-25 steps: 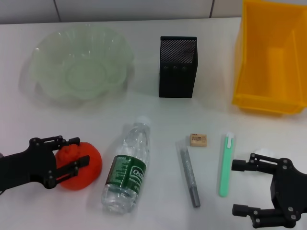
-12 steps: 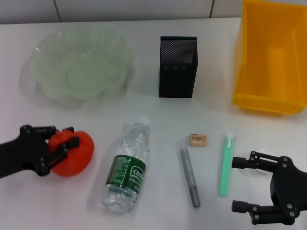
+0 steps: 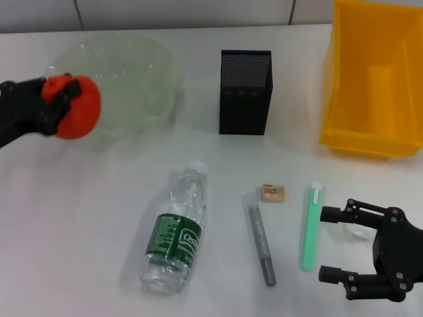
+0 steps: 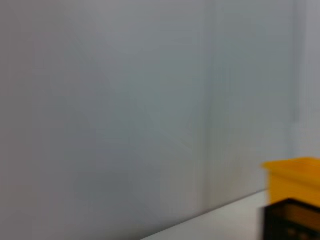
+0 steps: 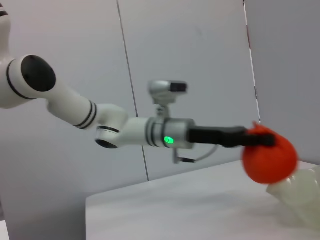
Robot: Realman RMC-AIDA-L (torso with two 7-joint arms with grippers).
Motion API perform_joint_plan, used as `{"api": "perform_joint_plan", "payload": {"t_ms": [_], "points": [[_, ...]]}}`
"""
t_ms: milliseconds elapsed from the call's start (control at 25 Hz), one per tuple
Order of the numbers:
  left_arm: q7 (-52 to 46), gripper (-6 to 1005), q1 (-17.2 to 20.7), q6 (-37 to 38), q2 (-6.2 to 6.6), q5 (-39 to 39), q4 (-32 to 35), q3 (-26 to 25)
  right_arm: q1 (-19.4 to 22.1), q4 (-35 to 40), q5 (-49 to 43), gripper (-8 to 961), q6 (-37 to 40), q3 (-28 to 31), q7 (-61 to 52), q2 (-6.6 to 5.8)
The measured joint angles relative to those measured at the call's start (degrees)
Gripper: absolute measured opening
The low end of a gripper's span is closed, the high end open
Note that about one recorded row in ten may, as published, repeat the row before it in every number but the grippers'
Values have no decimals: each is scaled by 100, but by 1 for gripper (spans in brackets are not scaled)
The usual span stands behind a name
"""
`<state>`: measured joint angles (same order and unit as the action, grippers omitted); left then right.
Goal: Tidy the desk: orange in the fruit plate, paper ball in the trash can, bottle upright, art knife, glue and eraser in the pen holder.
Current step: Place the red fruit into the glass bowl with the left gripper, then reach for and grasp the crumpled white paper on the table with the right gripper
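A white counter (image 3: 79,218) runs back to a pale grey panelled wall (image 5: 190,55), its seams visible in my right wrist view. At the far left, my left tool (image 3: 61,100) is clamped on the orange (image 3: 78,107), a red-orange, bumpy-skinned fruit with a small knob on top, held above the counter at the left rim of the fruit plate (image 3: 142,79), a wide pale-green translucent bowl with a wavy edge. The right wrist view shows the same grip from the side, the dark fingers (image 5: 225,136) closed around the fruit.

The bottle (image 3: 176,230), clear plastic with a dark green label and white cap, lies on its side near the middle. To its right lie a grey pen-shaped stick (image 3: 260,244), the small tan eraser (image 3: 273,193) and a mint-green knife (image 3: 311,226). The black mesh pen holder (image 3: 245,92) stands upright at the far middle; the yellow trash can (image 3: 371,79) sits at the far right.

My right tool (image 3: 338,242) hovers at the near right with its fingers apart, just right of the knife. A white shape beneath it is mostly hidden.
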<state>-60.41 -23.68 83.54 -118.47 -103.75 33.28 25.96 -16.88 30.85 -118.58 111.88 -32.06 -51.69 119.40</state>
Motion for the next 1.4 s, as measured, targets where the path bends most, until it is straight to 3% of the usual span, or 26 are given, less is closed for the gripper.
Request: {"api": "perform_joint_plan", "payload": {"t_ms": [40,80,160,360,680,800,840,880,920,960,1000,1040,1120,1160,1200,1240,1280,1360,1400], "points": [[-29,139,-267,-634,-6,28,-264,-5,-8,-39,27,838,-14,-1,0,1],[-29,145,-267,-634,-6,28,-264,-5,-8,-39,27,838,-14,-1,0,1],[53,157,-574,-1403,-21,223,-652,2,-16,-81,75,838,-28,-2,-21,3],[305,187,-848,-1901,-29,497,-1004,31,-24,-116,87,838,-29,-2,-30,0],[244,558,-887,-1828,-23,516,-901,290,-63,-70,139,838,-38,41,-358,-5],[231,667,-723,-1390,-4,513,-754,318,-48,152,462,837,-24,211,-764,-9],[180,692,-526,-760,30,448,-597,480,-19,636,684,837,1,251,-1378,-10],[180,716,-526,-760,30,448,-597,480,-19,636,684,837,1,251,-1378,-10],[157,740,-448,-531,45,436,-529,620,-20,969,713,836,4,225,-1801,-2],[103,764,-205,50,65,408,-333,1110,-84,1824,704,836,-69,47,-2846,9],[103,789,-205,50,65,408,-333,1110,-84,1824,704,836,-69,47,-2846,9],[101,813,11,479,56,401,-134,1572,-171,2573,556,835,-150,-278,-3730,12],[114,813,122,647,40,400,-39,1747,-219,3002,420,835,-164,-506,-4145,12],[156,813,344,962,2,401,136,2057,-311,3888,64,835,-174,-987,-4990,13],[156,813,344,962,2,401,136,2057,-311,3888,64,834,-174,-987,-4990,13],[163,813,394,1003,-2,406,158,2104,-380,4726,-348,834,-142,-1494,-5825,20],[170,813,444,1045,-5,418,174,2137,-380,4726,-348,834,-142,-1494,-5825,20],[260,813,499,1050,-4,445,87,2129,-571,5704,-1154,833,-18,-2210,-6888,23],[260,813,499,1050,-4,445,87,2129,-571,5704,-1154,833,-18,-2210,-6888,23]]}}
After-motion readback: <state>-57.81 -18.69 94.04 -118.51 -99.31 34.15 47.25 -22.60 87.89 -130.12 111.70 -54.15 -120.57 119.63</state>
